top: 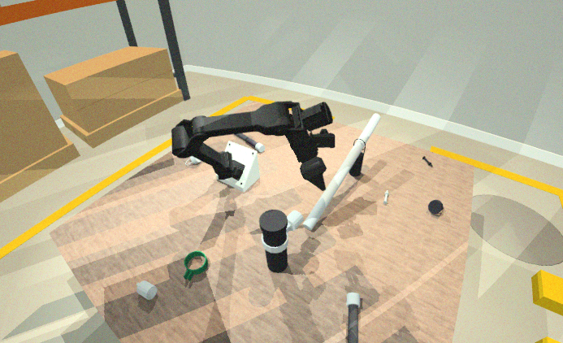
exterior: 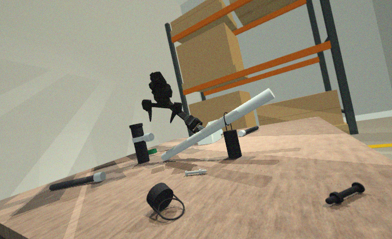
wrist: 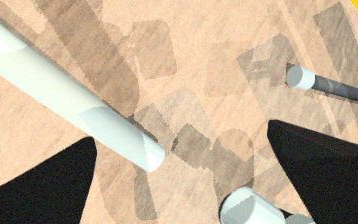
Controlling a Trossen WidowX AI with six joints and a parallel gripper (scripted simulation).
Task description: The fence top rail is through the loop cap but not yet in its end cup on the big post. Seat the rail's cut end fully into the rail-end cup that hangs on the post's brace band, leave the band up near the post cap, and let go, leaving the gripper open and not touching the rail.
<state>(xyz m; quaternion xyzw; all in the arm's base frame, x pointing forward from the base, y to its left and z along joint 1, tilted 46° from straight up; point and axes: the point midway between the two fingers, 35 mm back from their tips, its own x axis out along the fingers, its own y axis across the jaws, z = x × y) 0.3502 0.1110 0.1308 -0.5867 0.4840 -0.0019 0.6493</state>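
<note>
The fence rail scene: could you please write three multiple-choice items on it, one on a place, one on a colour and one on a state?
1. Where does the rail's lower end lie?
A. inside the cup
B. on the table beside the cup
C. on the shelf

2. What colour is the loose clamp ring near the big post?
A. green
B. orange
C. white

3. How is the gripper?
A. shut on the rail
B. shut on the cup
C. open, holding nothing

Answers:
1 B: the rail ends on the table, short of the cup.
2 A: the ring left of the post is green.
3 C: the gripper hangs spread above the rail.
</note>
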